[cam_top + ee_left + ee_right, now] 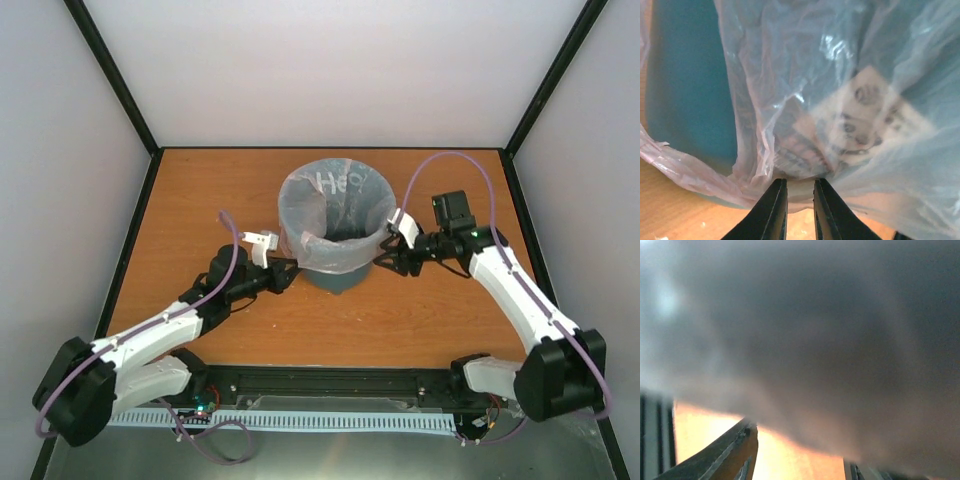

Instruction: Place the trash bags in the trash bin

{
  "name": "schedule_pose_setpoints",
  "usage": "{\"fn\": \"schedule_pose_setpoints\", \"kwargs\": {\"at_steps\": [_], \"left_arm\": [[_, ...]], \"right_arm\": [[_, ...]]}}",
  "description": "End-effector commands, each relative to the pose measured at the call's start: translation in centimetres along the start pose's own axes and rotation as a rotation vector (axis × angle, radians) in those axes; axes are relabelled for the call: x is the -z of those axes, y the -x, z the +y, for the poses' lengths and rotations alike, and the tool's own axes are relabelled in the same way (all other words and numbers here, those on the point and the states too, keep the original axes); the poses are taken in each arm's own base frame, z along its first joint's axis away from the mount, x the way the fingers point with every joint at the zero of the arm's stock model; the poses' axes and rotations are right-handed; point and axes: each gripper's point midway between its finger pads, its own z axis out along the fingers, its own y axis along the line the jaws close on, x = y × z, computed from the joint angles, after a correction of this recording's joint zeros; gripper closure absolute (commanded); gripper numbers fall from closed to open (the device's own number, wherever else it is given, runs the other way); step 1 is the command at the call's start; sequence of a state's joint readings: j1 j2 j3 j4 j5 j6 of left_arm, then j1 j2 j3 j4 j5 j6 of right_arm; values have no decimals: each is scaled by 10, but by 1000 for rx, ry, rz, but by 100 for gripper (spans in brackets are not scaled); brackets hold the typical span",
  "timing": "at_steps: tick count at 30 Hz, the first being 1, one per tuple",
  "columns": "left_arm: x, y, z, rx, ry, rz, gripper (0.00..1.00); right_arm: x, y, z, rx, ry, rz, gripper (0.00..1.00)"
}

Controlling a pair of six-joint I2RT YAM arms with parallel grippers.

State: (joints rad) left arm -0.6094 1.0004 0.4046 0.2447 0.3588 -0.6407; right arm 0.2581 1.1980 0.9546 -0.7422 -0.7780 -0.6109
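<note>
The teal trash bin stands upright mid-table. The pale-pink trash bag lines it, its top folded out over the rim and hanging down the sides. My left gripper is at the bag's lower left hem. In the left wrist view the gripper has a narrow gap, and the bag's hem hangs across its tips without bunching. The bin and its white label show behind the film. My right gripper is against the bin's right side; in its wrist view the gripper is partly open against a blurred grey surface.
The orange table is walled by pale panels with black corner posts. A black rail and a white cable strip run along the near edge between the arm bases.
</note>
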Motion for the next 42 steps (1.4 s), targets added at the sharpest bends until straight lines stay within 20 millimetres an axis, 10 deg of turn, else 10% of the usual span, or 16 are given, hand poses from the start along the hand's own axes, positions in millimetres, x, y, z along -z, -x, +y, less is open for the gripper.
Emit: {"fn": "schedule_pose_setpoints", "kwargs": {"at_steps": [1, 9, 21, 30, 37, 42], "left_arm": [[-15, 43, -5, -65, 31, -125, 84], [-27, 62, -2, -86, 83, -127, 82], [29, 36, 27, -67, 292, -92, 42], [58, 84, 88, 104, 442, -254, 33], [5, 96, 123, 180, 374, -194, 33], [-33, 108, 131, 142, 297, -161, 37]], "right_arm": [[-7, 24, -46, -45, -135, -4, 52], [-12, 54, -95, -114, -234, -19, 51], [28, 35, -58, -157, -241, 22, 38], [89, 139, -65, -38, -342, -48, 44], [36, 191, -102, 52, -282, 71, 65], [-19, 189, -105, 119, -194, 180, 83]]}}
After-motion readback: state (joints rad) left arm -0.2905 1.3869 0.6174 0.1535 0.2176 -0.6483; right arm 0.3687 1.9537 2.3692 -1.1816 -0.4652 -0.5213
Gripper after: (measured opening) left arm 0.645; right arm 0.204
